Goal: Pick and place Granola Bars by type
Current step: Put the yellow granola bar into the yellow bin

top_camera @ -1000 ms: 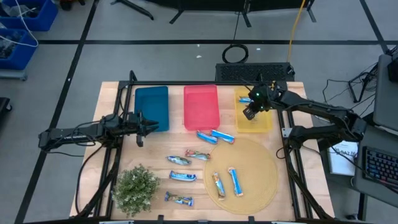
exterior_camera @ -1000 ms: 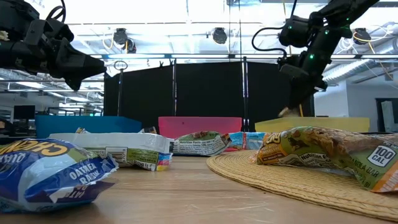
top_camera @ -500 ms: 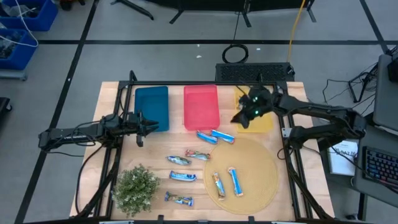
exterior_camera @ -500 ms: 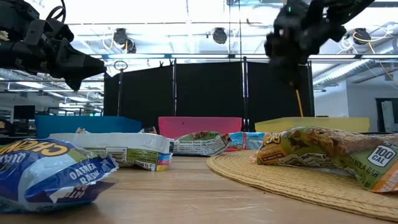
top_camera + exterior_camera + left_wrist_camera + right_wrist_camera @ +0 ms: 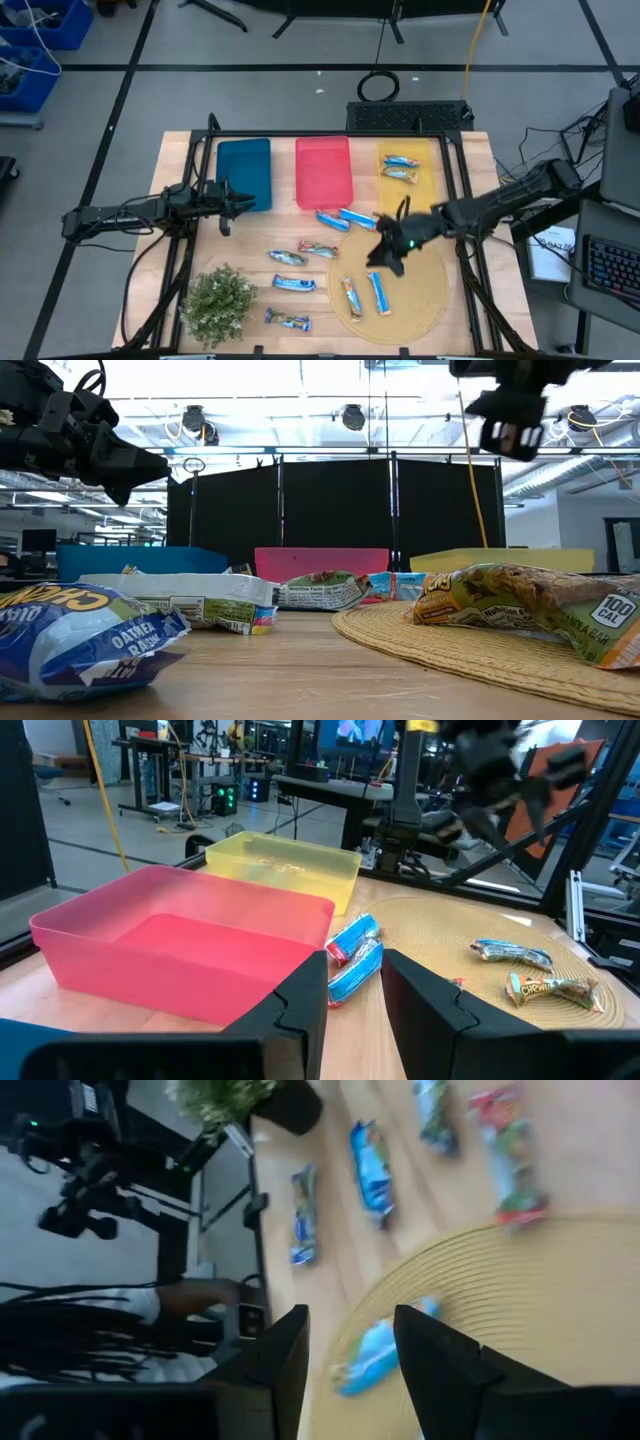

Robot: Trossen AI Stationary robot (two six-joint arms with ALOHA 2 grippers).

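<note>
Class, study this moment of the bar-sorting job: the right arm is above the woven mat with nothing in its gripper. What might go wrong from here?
1. The right gripper, open, hangs above the woven mat near two close-lying bars; reaching for one may nudge the other.
2. Two blue bars lie touching by the red bin; one grasp might catch both.

The surface (image 5: 180, 165) is pale matt wood, the round mat (image 5: 420, 290) rough woven straw, the Granola Bars (image 5: 295, 283) in glossy foil wrappers.
</note>
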